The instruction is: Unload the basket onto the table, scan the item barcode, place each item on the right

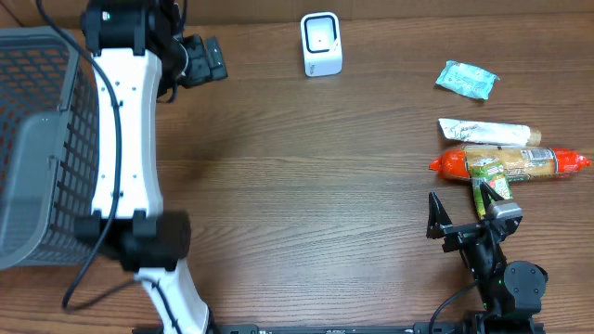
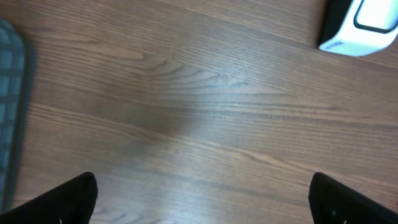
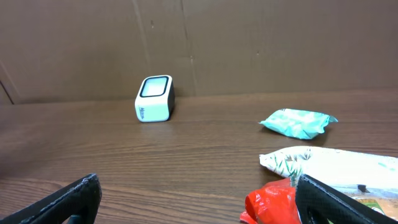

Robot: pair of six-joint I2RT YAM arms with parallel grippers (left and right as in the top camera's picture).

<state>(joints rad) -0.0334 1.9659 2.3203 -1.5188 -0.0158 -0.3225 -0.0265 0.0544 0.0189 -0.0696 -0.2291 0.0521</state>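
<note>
The white barcode scanner (image 1: pixel 321 44) stands upright at the back middle of the table, also visible in the wrist views as the scanner (image 2: pixel 367 25) and the scanner (image 3: pixel 154 98). Four items lie at the right: a teal packet (image 1: pixel 467 80), a white pouch (image 1: pixel 487 133), a red sausage-shaped pack (image 1: pixel 510 163) and a small green packet. My right gripper (image 1: pixel 462 206) is open just in front of the red pack (image 3: pixel 273 202), with its right finger next to the pack's left end. My left gripper (image 1: pixel 215 60) is open over bare wood left of the scanner, holding nothing.
A grey mesh basket (image 1: pixel 37 148) fills the left edge of the table, and its rim (image 2: pixel 9 106) shows in the left wrist view. The teal packet (image 3: pixel 298 121) and the white pouch (image 3: pixel 336 165) lie beyond the red pack. A brown wall backs the table.
</note>
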